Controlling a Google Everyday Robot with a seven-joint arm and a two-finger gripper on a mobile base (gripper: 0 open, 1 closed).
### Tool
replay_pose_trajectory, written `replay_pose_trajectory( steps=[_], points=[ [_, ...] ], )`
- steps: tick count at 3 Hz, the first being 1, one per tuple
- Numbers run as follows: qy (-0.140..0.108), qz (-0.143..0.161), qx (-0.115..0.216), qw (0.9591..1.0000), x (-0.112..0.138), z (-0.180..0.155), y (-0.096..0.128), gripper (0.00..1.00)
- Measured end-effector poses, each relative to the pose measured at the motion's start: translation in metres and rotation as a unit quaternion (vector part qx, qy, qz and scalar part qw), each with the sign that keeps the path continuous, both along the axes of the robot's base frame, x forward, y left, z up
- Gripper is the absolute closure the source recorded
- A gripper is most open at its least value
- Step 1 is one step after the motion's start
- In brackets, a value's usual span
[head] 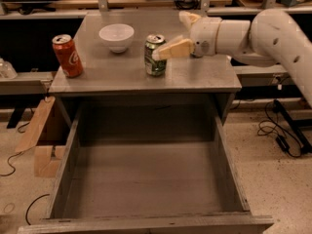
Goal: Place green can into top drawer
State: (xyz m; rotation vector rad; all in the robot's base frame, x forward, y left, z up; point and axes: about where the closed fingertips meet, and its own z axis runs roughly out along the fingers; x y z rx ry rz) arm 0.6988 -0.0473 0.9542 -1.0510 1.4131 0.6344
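Note:
The green can (155, 56) stands upright on the grey table top (200, 76), near its middle. My gripper (170, 35) reaches in from the right on the white arm and is open. Its near finger (173, 49) is in front of the can's upper right side, and its far finger (188, 18) is behind and to the right of the can. The top drawer (146, 179) is pulled fully open below the table's front edge, and its flat grey bottom holds nothing.
A red cola can (67, 56) stands at the table's left edge. A white bowl (116, 36) sits behind and left of the green can. A cardboard box (43, 141) leans left of the drawer. Cables (282, 138) lie on the floor at right.

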Motion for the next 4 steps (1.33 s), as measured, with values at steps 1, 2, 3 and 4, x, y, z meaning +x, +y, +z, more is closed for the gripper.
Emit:
replay_pose_trajectory(
  steps=[1, 2, 3, 4],
  points=[
    [0.025, 0.003, 0.005, 0.9997, 0.015, -0.029, 0.017, 0.0],
    [0.048, 0.005, 0.022, 0.9986, 0.025, -0.058, 0.028, 0.03],
    [0.055, 0.009, 0.035, 0.9978, 0.029, -0.07, 0.035, 0.26],
    [0.054, 0.021, 0.048, 0.9972, 0.029, -0.073, 0.045, 0.49]
  ],
)
